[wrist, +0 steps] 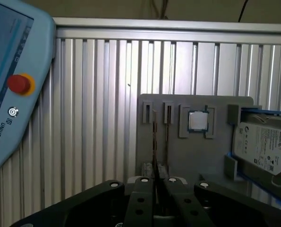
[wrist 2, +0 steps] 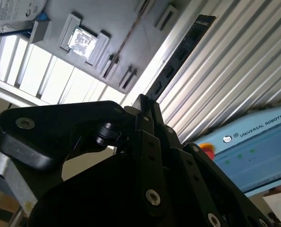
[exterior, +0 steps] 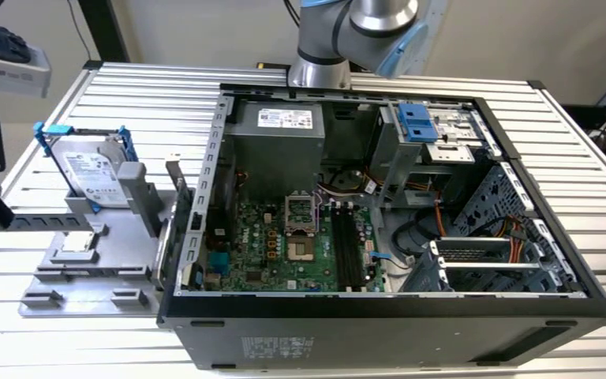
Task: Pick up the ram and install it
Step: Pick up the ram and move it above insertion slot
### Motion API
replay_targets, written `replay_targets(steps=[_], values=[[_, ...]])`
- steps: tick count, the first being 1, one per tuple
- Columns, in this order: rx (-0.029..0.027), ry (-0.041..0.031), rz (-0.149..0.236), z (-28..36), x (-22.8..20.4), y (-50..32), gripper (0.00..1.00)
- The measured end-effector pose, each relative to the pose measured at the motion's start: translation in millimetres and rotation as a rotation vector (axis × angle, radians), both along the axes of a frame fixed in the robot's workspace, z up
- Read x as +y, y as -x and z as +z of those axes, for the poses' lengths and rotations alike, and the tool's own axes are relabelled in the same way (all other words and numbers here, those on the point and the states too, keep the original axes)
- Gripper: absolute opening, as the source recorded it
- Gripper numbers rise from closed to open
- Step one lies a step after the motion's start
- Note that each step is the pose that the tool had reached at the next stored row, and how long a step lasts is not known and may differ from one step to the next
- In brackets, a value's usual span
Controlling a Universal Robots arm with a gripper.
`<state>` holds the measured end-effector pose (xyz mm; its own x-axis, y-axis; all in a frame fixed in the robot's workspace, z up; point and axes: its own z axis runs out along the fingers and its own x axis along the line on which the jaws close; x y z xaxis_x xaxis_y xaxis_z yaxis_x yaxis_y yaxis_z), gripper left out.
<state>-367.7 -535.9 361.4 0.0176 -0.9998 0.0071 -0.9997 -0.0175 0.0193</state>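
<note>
1. The gripper [wrist: 154, 183] is the closest thing. Its two black fingers [wrist: 140, 203] are pressed close together and pinch the ram between them.
2. The ram [wrist 2: 178, 56] is the long, thin, dark stick. Its middle sits in the fingers. Each end pokes out past them, over the ridged metal table [wrist 2: 234, 61]. It looks lifted up and free, not sitting in any slot.
3. A bit farther off is the grey holder [wrist: 192, 156]. The small shiny square chip [wrist: 197, 120] rests in its own pocket there. The silver hard drive [wrist: 263, 146] in its blue frame stands at one side of the holder.
4. Farthest is the open computer case [exterior: 387, 304], just beside the holder in the exterior view. A green board [exterior: 261, 260] lies at its bottom, with long black slots [exterior: 347, 245] on it. I think the ram belongs in one of those.
5. I think the step in hand is carrying the ram. To do it well, the pinch should be firm so the stick cannot slip or tip. The stick should stay straight in the fingers. It should go high enough to miss the holder and the case wall. Moving slowly is best, because the ram is thin and a bump could hurt it.
</note>
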Motion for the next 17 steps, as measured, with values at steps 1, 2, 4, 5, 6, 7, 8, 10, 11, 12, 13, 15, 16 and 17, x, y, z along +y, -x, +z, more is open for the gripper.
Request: replay_targets(steps=[1, 2, 4, 5, 6, 7, 8, 10, 11, 12, 13, 15, 16, 17], values=[[0.0001, 0.0001, 0.000, 2.2, 0.0, 0.0, 0.00], [0.0000, 0.0000, 0.000, 4.6, 0.0, 0.0, 0.00], [0.0000, 0.0000, 0.000, 9.3, 0.0, 0.0, 0.00], [0.0000, 0.0000, 0.000, 11.3, 0.0, 0.0, 0.00], [0.0000, 0.0001, 0.000, 13.3, 0.0, 0.0, 0.00], [0.0001, 0.0001, 0.000, 15.4, 0.0, 0.0, 0.00], [0.0001, 0.0001, 0.000, 17.4, 0.0, 0.0, 0.00], [0.0000, 0.0001, -0.002, 21.2, 0.0, 0.0, 0.00], [-0.0001, 0.0000, -0.003, 22.8, 0.0, 0.0, 0.00], [0.0000, 0.0000, -0.004, 24.5, 0.0, 0.0, 0.00], [0.0000, -0.0001, -0.007, 26.0, 0.0, 0.0, 0.00], [0.0000, -0.0003, -0.015, 28.8, 0.0, 0.0, 0.00], [0.0000, -0.0003, -0.018, 30.3, 0.0, 0.0, 0.00], [0.0000, -0.0003, -0.021, 31.7, 0.0, 0.0, 0.00]])
